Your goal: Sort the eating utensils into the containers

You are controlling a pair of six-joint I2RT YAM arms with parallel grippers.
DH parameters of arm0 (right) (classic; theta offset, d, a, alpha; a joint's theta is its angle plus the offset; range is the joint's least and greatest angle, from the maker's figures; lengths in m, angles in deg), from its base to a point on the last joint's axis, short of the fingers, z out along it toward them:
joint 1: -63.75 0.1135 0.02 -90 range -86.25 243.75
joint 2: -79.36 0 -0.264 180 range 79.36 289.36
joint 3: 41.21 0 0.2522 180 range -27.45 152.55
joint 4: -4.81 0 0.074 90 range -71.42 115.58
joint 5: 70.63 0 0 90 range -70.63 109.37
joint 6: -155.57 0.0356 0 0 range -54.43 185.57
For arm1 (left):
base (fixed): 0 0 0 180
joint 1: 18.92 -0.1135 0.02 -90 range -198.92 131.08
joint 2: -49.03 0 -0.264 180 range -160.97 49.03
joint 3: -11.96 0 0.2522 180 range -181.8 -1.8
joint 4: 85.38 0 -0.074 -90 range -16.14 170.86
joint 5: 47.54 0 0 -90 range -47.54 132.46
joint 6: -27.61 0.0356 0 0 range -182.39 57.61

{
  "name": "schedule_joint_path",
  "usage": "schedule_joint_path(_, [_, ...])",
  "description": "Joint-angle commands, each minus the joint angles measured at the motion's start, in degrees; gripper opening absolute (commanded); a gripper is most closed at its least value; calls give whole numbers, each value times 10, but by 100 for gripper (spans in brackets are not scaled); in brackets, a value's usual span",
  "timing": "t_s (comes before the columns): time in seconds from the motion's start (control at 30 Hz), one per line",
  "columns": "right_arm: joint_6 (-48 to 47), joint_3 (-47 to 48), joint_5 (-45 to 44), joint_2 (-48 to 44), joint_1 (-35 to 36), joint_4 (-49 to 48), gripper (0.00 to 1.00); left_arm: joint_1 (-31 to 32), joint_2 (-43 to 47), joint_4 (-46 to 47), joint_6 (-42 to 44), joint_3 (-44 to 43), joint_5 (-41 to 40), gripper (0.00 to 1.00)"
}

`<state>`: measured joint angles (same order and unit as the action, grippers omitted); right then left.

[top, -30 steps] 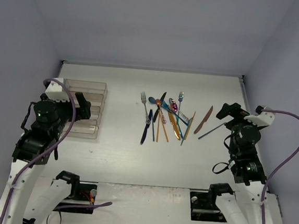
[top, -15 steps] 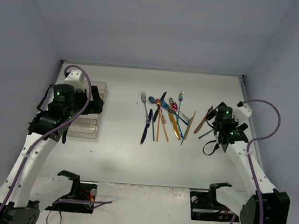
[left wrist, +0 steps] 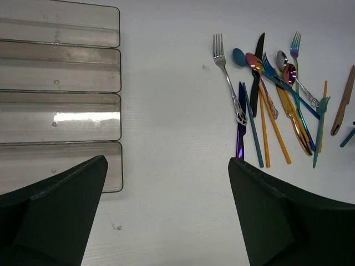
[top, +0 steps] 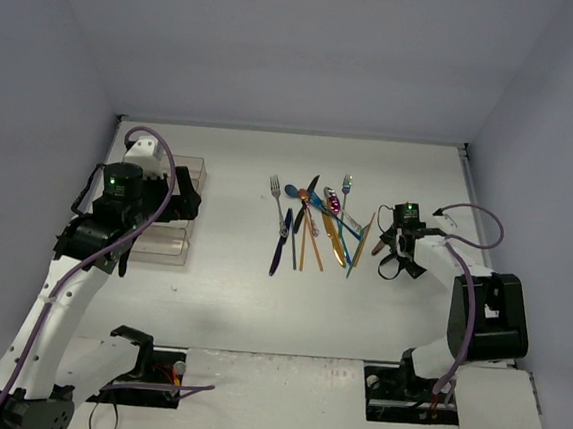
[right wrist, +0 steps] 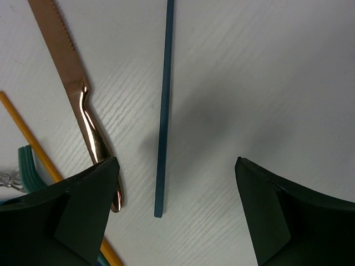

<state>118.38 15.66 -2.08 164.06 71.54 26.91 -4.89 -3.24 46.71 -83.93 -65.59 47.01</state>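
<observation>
Right jaws lowered, spread astride blue chopstick, copper knife beside

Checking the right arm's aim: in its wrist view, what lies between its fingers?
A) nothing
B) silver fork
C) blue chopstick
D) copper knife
C: the blue chopstick runs down the gap between the open right fingers; the copper knife lies off to one side.
</observation>
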Motion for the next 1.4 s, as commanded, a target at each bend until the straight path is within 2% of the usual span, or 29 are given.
schedule_joint_path(0.0, [38,19,-6,24,-5,2,80,7,3,25,-6,1,5,89])
schedule_joint_path(0.13, [43,17,-15,53,-6,8,70,10,-1,24,-6,4,5,89])
schedule_joint_path(0.47, [26,38,-37,104,-1,36,58,14,-16,23,-12,7,1,89])
schedule_joint_path(0.73, [5,50,-33,152,6,84,39,14,-8,25,-18,6,-3,89])
schedule_joint_path(0.9, [5,53,-24,156,6,85,17,17,-7,24,-17,11,-8,89])
schedule_joint_path(1.0, [-3,56,-22,143,7,85,0,22,-7,24,-16,9,-6,89])
schedule_joint_path(1.23, [-80,88,-56,43,25,85,0,26,-17,28,-24,-9,27,89])
schedule_joint_path(1.37, [-194,133,-76,-46,86,64,0,27,-25,49,-32,-19,95,89])
